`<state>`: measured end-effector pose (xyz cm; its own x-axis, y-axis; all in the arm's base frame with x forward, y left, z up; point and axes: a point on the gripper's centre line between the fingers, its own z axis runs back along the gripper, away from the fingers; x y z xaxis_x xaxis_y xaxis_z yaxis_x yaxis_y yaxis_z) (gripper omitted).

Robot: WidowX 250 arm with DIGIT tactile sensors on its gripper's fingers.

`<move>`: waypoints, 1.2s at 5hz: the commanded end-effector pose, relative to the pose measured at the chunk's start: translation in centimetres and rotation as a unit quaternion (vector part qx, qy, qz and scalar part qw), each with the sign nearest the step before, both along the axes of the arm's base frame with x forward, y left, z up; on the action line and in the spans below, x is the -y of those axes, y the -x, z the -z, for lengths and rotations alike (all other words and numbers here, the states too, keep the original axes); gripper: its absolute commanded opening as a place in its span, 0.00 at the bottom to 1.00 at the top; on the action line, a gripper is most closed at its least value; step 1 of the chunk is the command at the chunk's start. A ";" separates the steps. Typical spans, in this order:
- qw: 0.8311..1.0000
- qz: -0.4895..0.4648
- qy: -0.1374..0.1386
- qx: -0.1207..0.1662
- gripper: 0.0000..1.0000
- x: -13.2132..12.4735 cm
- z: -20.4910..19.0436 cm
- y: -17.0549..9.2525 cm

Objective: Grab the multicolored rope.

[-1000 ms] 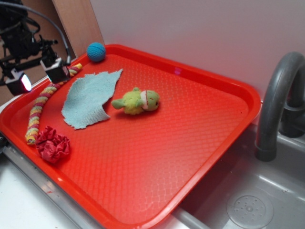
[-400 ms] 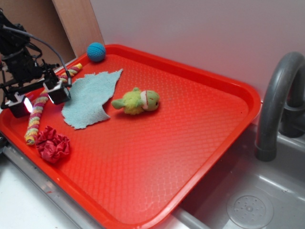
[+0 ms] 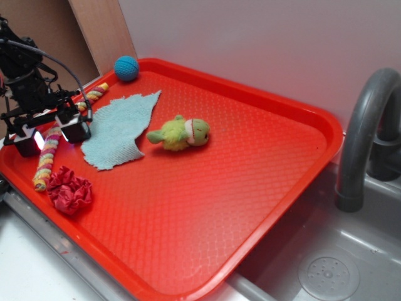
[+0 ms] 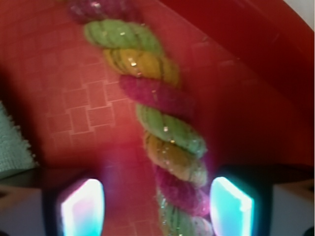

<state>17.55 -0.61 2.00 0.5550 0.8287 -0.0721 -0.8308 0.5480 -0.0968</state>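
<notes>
The multicolored rope [image 3: 49, 148] lies along the left rim of the red tray [image 3: 250, 188], a twisted cord banded in green, yellow and pink. My gripper [image 3: 50, 134] is low over its middle and open, one finger on each side of the cord. In the wrist view the rope [image 4: 162, 128] runs between the two glowing fingertips [image 4: 231, 205], closer to the right one, with a gap on the left. My gripper [image 4: 156, 209] is not closed on it.
A blue cloth [image 3: 119, 128] lies just right of the rope, and a red scrunchie [image 3: 69, 191] sits by the rope's near end. A yellow-green plush toy [image 3: 182, 133] and a blue ball [image 3: 126, 68] also rest on the tray. A grey faucet [image 3: 366, 125] and sink stand at the right.
My gripper has moved down and toward the tray's front along the rope, coming to straddle its middle. The rope and other objects have not moved.
</notes>
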 end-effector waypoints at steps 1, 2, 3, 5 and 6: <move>0.999 0.026 -0.015 0.024 0.00 0.0 -1.8 -0.6; 0.994 0.062 -0.066 0.056 0.00 0.7 -6.9 -3.5; 0.990 0.094 -0.047 0.094 0.00 1.4 -12.1 -5.5; 0.972 0.146 -0.036 0.183 0.00 3.5 -22.3 -6.7; 0.961 0.147 -0.061 0.228 0.00 3.8 -24.2 -5.6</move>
<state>24.40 -4.51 24.38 0.7406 0.6095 0.2830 -0.5378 0.7901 -0.2941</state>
